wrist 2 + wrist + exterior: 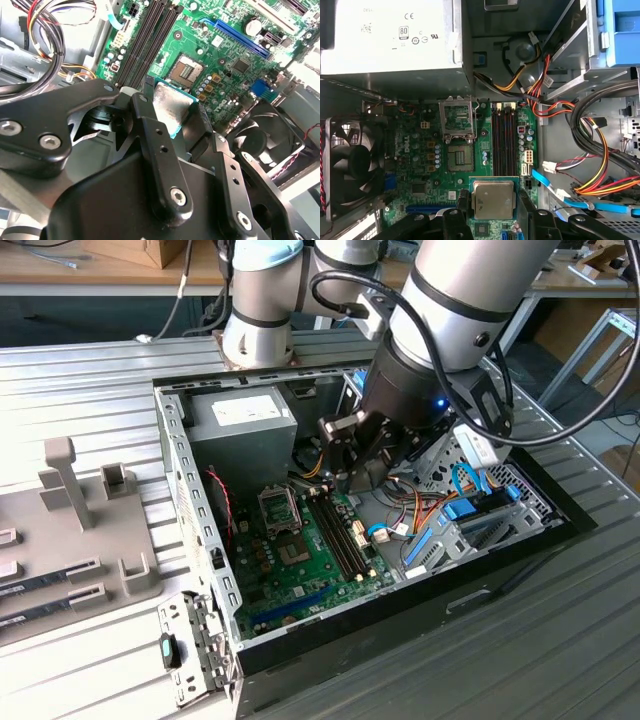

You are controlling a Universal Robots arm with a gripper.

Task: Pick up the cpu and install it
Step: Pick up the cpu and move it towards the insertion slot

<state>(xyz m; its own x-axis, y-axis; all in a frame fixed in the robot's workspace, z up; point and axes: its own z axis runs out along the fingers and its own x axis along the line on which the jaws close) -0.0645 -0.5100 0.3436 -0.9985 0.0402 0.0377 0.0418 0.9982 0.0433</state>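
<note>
Open computer case (180,470), green board (290,580) flat on its floor. Arm (460,300) reaching down into the case from above the green board. Grey power box (390,35) past one edge of the green board, black fan (352,167) at another. Gripper (350,465) hanging over the green board, near its long black slots (507,135). Socket (460,157) bare on the green board, metal frame (456,117) flipped open just beside it. Cpu (493,199) pinched at two opposite edges between the fingers (147,100), held flat, silver top toward the wrist, lifted clear of the green board and to one side of the socket, not in it.
</note>
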